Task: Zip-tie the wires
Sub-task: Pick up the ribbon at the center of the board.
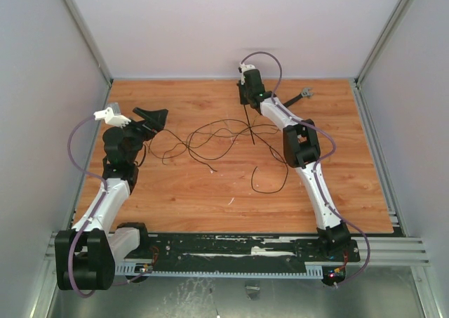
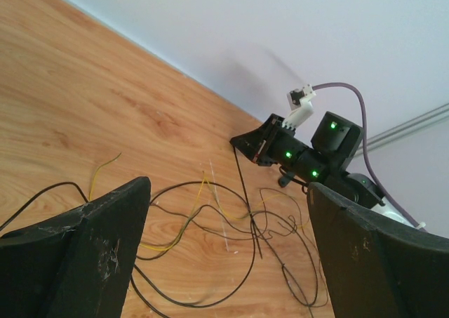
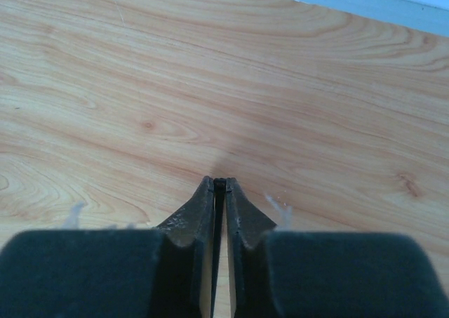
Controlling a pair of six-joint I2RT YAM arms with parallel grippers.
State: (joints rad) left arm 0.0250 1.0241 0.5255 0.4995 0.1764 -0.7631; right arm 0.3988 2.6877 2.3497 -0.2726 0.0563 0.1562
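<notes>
Clearly, the wires [image 1: 203, 139] are the difficult thing here. They lie on the wooden table [image 1: 175, 199] in the centre of the top view, as many loose loops, with one more loop lower and to the right. I judge them very light, limp and a little springy, so single strands will slide away and open again when pushed. The best place to take hold seems to be where several strands cross, in the middle of the tangle, so that they come together as one bundle.

The left gripper [image 1: 151, 113] is at the left of this view, near the wires but not touching them. In the left wrist view its fingers are spread wide with nothing between them.

The right gripper [image 1: 245, 99] is in the upper middle. Its fingers are pressed together and pinch the zip tie [image 1: 250, 127] at its upper end. This strip hangs down straight, and its free end reaches toward the far edge of the tangle. It looks light, smooth and half stiff, so it may turn in the grip when it is threaded.

A tool [image 1: 306, 92] lies at the upper right, well apart.
</notes>
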